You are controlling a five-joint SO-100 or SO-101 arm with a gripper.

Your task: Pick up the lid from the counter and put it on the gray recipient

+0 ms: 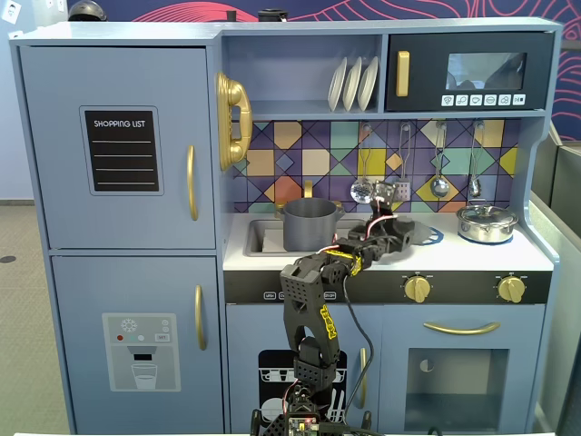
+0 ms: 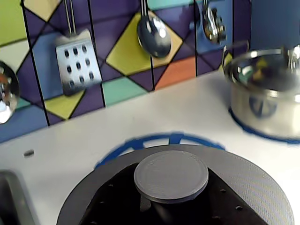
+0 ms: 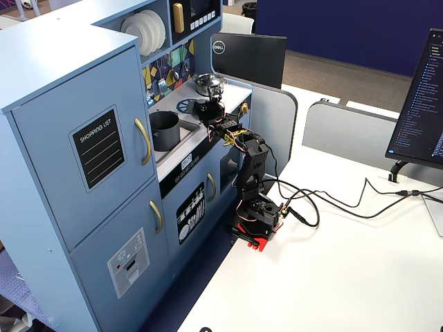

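The lid (image 2: 262, 180) is a matte dark-gray disc with a flat round knob (image 2: 171, 174). It fills the bottom of the wrist view, over the blue burner print (image 2: 159, 140). My gripper (image 2: 161, 202) has its black jaws close on both sides of the knob's stem, under the knob cap. I cannot tell whether the lid rests on the counter or is raised. In both fixed views the gripper (image 1: 399, 227) (image 3: 208, 108) is over the counter, between the two pots. The gray recipient (image 1: 311, 225) (image 3: 165, 131) stands in the sink, open-topped, left of the gripper.
A shiny silver pot with its lid (image 1: 487, 222) (image 2: 267, 98) stands on the right burner. Utensils (image 2: 72, 58) hang on the tiled back wall. The sink edge (image 2: 11, 197) is at the lower left. Desk cables (image 3: 325, 200) trail from the arm's base.
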